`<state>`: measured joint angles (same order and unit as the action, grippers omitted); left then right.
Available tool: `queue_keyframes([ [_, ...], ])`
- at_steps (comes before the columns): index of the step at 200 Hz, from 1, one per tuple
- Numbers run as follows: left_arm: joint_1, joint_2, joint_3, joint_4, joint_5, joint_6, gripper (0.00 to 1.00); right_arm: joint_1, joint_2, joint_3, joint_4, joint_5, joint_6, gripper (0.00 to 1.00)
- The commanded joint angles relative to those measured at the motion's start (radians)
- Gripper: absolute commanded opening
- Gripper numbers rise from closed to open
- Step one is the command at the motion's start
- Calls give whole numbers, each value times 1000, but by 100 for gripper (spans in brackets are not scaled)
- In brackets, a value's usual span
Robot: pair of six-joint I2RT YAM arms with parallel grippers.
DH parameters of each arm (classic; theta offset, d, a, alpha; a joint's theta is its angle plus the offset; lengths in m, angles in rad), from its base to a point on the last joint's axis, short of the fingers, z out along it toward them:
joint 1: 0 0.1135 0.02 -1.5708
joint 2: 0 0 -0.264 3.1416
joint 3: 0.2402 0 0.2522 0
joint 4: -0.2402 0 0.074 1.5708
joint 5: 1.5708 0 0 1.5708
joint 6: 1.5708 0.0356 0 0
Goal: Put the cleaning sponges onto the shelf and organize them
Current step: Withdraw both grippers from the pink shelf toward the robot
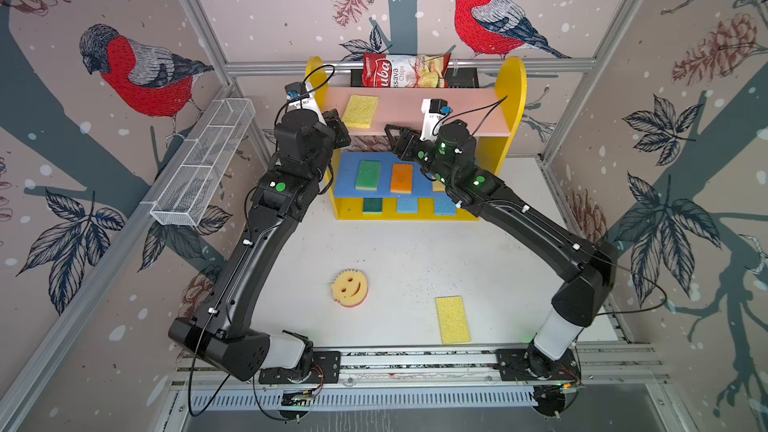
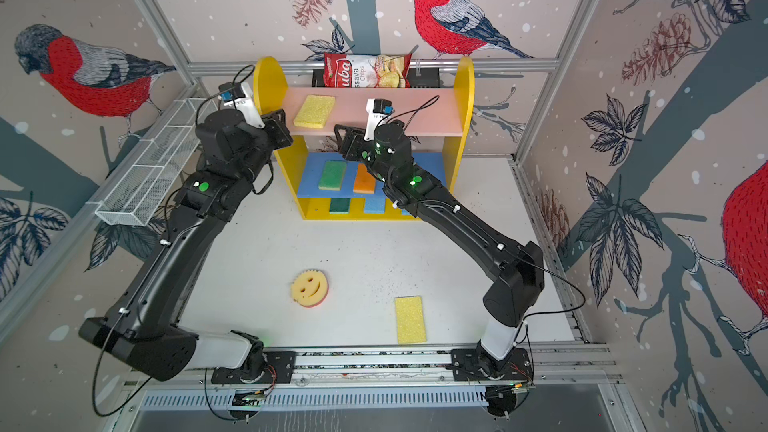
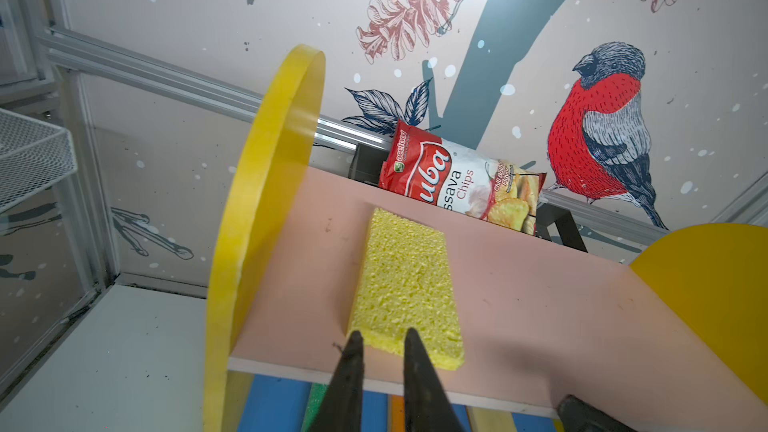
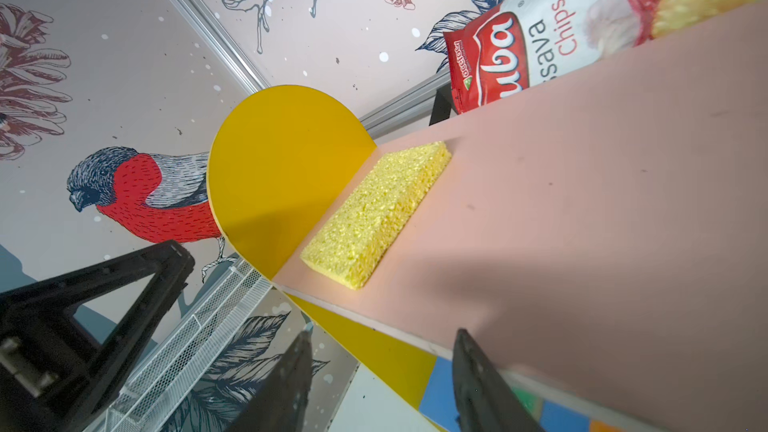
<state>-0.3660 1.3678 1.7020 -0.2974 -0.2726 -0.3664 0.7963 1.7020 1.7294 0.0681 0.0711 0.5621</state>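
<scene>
Yellow sponge [image 3: 405, 284] lies on the shelf [image 3: 540, 305]; left gripper [image 3: 382, 332] slightly parted, right gripper [image 4: 384, 334] wide.

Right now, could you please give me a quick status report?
Left gripper open at yellow sponge, flat on pink top board. Right gripper open, empty. Smiley sponge, second yellow sponge on table. Nothing blocking.

yellow sponge [image 1: 360, 111], pink top board [image 1: 457, 112], blue middle board [image 1: 347, 178]

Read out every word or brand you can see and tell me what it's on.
"uba": red logo on the chips bag.
"ssava Chips": same bag, first letters hidden.
Small green tag and flavour print on the bag: too blurred to read.
No other text visible.
</scene>
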Motion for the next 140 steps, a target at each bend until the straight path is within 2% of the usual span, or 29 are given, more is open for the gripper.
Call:
queue_keyframes([
  [1, 17, -40, -50, 76, -35, 9, 49, -17, -68, -59, 44, 44, -28, 51],
  [13, 24, -72, -89, 110, -54, 21, 60, -30, -116, -95, 43, 75, -56, 49],
  [47, 65, -105, -108, 124, -92, 45, 74, -68, -253, -178, 10, 229, -178, 48],
  [79, 132, -101, -114, 102, -42, 11, 77, -116, -351, -260, 11, 296, -218, 52],
  [105, 151, -150, -255, 159, -37, -12, 82, -154, -432, -392, 50, 366, -221, 55],
  [126, 188, -177, -349, 202, -9, -48, 84, -218, -478, -472, 56, 338, -166, 56],
  [132, 201, -176, -356, 206, 9, -59, 84, -238, -481, -479, 57, 300, -149, 54],
  [140, 217, -166, -350, 205, 31, -72, 82, -256, -474, -477, 59, 242, -135, 40],
])
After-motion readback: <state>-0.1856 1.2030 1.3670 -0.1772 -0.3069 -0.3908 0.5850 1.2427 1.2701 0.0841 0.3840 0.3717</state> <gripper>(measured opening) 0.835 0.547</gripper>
